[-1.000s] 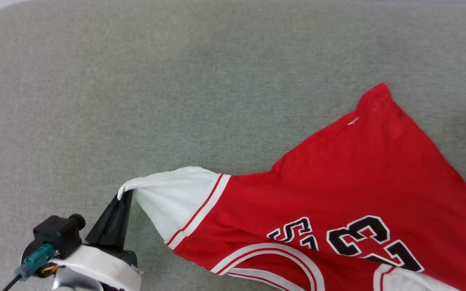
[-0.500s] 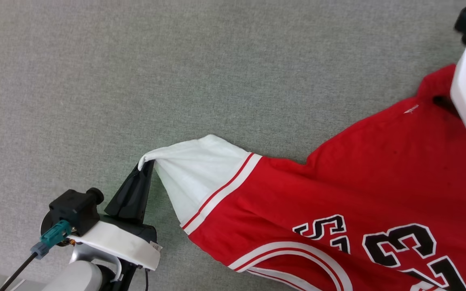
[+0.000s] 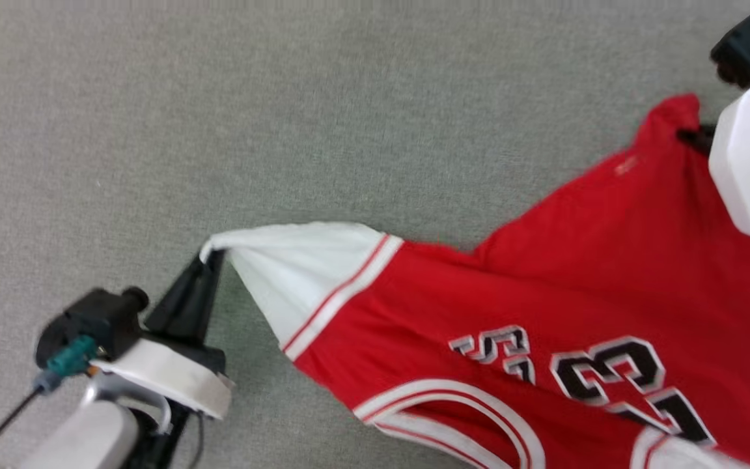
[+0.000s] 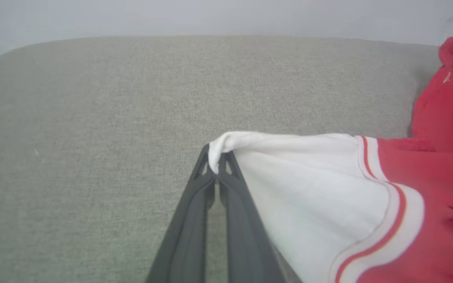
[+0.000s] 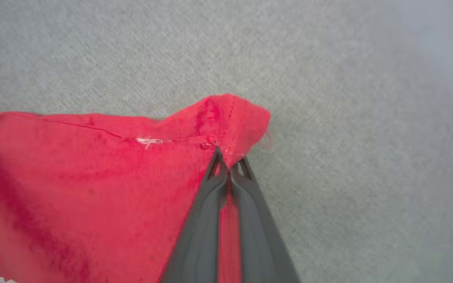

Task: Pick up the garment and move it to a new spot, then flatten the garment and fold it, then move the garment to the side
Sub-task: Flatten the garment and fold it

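Note:
The garment (image 3: 544,280) is a red jersey T-shirt with white sleeves, striped trim and black-white lettering, spread over the grey cushion from centre to lower right in the head view. My left gripper (image 3: 209,257) at the lower left is shut on the tip of its white sleeve (image 4: 297,177), pinched between my fingertips (image 4: 215,167). My right gripper (image 3: 691,135) at the upper right is shut on the garment's red hem corner (image 5: 230,118), the cloth bunched at the fingertips (image 5: 229,163). Part of the shirt runs past the lower right edge.
The grey fabric cushion (image 3: 284,117) stretches wide to the left and behind the garment. Its rounded far edge meets a pale wall (image 4: 226,15) in the left wrist view.
My right gripper has shut on the red hem corner, where it stood open before. The head camera shifted, so the whole scene slid. My left gripper keeps its hold on the sleeve.

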